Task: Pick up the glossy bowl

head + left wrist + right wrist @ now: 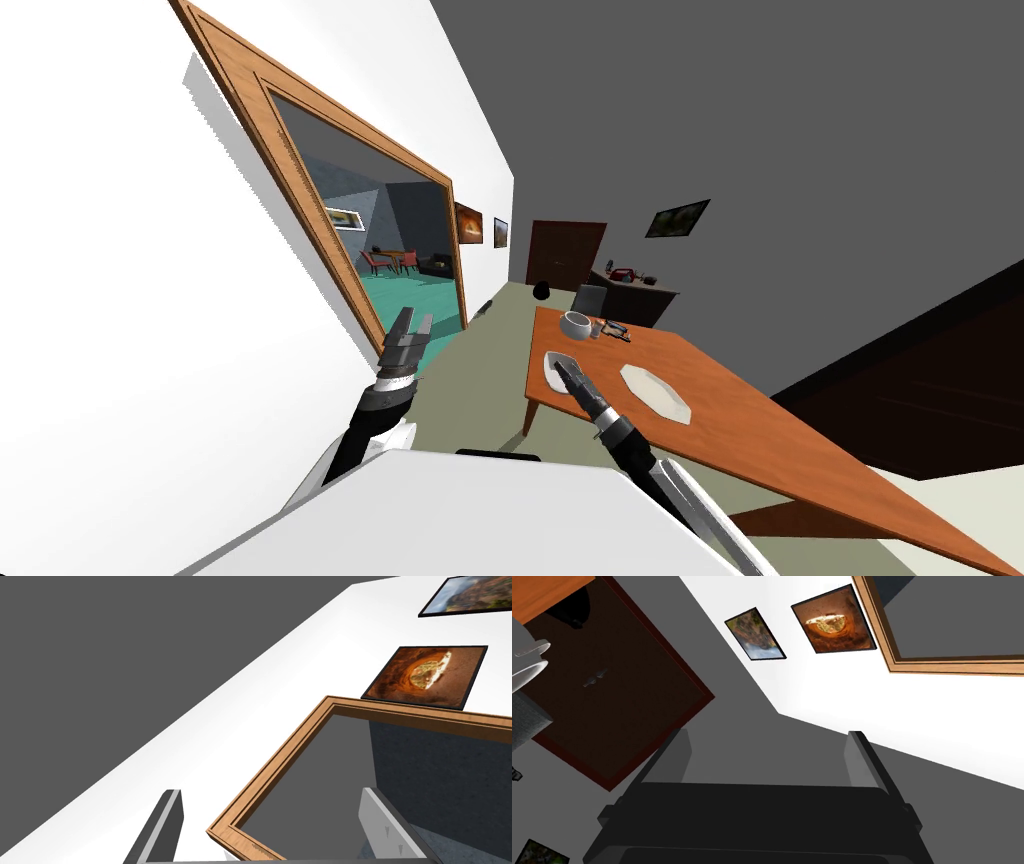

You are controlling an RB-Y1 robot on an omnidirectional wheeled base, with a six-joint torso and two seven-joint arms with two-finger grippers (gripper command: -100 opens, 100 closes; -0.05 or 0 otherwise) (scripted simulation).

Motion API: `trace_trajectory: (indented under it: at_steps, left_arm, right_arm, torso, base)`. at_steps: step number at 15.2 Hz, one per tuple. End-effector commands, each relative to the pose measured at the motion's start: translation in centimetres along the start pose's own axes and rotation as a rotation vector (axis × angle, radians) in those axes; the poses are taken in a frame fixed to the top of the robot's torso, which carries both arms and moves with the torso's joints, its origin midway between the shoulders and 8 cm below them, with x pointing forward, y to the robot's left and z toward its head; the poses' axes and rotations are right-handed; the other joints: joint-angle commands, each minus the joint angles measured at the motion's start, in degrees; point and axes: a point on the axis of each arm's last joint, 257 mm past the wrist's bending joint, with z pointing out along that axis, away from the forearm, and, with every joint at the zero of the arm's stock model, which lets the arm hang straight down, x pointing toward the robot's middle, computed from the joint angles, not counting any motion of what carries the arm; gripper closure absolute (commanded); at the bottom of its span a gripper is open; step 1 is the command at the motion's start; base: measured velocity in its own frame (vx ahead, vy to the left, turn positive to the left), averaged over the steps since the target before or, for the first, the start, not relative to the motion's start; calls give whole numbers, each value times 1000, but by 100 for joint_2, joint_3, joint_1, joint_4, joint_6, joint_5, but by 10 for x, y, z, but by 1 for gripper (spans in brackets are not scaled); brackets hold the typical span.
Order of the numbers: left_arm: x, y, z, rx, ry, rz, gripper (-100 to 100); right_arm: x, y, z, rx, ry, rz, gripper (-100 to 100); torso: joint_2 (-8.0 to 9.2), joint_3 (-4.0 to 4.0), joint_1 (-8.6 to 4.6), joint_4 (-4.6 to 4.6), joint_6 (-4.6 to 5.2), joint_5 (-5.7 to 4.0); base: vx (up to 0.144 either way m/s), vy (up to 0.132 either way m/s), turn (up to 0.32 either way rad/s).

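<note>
Right pincer (563, 370), blades spread, hangs over a white dish (550, 373) at the near end of the tabletop (720, 400), mid-frame. The glossy bowl (576, 323) sits just beyond it, untouched, so a farther reach seems needed. Left pincer (412, 325), also spread, idles centre-left.

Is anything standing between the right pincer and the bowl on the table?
Nothing visible. The open right pincer hangs over an oblong white dish. The bowl sits beyond it on the bare table, with small dark items off to its side.
</note>
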Motion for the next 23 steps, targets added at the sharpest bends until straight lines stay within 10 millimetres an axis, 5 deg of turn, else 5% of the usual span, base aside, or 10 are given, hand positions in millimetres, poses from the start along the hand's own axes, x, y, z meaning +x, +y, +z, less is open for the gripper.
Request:
trace_trajectory:
  at_steps: [1,12,23]
  left_arm:
    - [0,0,0,0,0,0,0]
    - [0,0,0,0,0,0,0]
    - [0,0,0,0,0,0,0]
  right_arm:
    - [14,-9,-5,18,53,-57,-100]
    - [92,-95,-77,115,428,-425,-100]
    - [124,-166,-162,133,739,-746,-100]
  torso:
    - [0,0,0,0,0,0]
    - [-11,-6,-10,-2,0,-1]
    - [-22,-12,-20,-4,-1,-3]
  base:
    - [26,108,56]
    - [47,99,72]
    - [69,71,69]
